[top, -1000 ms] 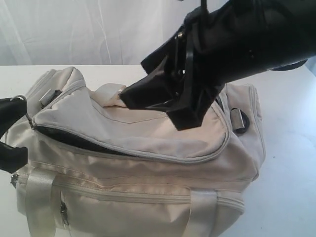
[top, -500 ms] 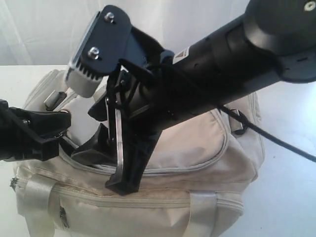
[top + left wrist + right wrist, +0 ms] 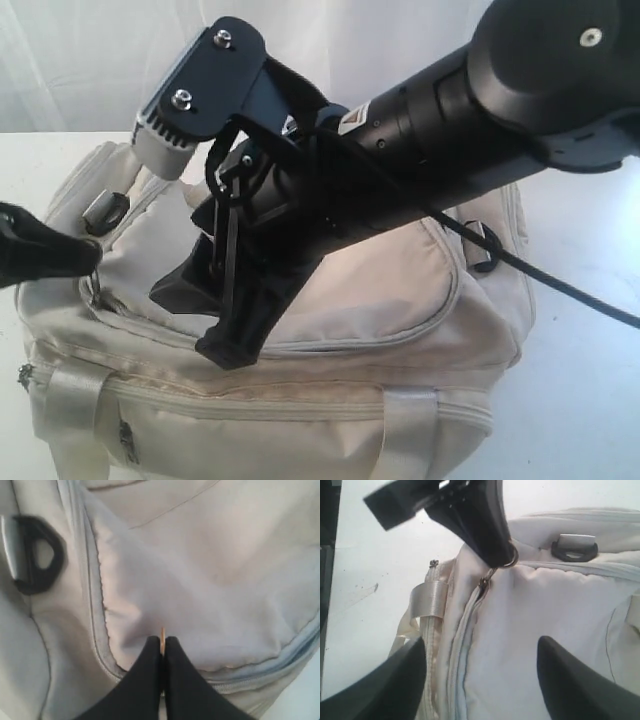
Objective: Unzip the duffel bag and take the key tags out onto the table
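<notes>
Your right tool (image 3: 481,647) hangs wide open above the duffel bag (image 3: 545,630), cream fabric filling the gap between its fingers (image 3: 395,680). Just ahead, your left tool (image 3: 495,550) pinches the zipper pull (image 3: 485,581) at the bag's end; white counter (image 3: 370,580) beyond.

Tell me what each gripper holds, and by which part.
Left gripper pinches the zipper pull ring of the duffel bag; right gripper stands open, holding nothing.

The right arm (image 3: 430,160) hides the bag's (image 3: 380,390) top from 10 to 2 o'clock. The bag's base is cut off at 6, the left gripper (image 3: 80,255) at 9.
</notes>
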{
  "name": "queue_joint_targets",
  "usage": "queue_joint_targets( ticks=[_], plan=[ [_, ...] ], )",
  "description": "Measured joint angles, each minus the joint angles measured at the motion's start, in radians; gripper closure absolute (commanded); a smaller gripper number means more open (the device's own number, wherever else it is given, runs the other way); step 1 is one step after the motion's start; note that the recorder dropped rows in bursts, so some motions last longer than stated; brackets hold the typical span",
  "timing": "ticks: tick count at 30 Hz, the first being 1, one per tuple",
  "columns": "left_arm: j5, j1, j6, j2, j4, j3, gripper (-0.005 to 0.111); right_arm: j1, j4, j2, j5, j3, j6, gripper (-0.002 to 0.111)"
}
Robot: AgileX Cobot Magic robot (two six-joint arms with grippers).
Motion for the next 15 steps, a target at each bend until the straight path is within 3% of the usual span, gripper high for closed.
queue_joint_targets(
  ticks=[6,15],
  plan=[
    [0.088,0.0,-0.022,0.0,0.066,-0.128,0.107,0.043,0.02,0.05,-0.027,0.0,0.007,0.048],
    [0.129,0.0,-0.121,0.0,0.212,-0.147,0.107,0.162,0.028,0.151,-0.213,0.0,0.009,0.052]
  ],
)
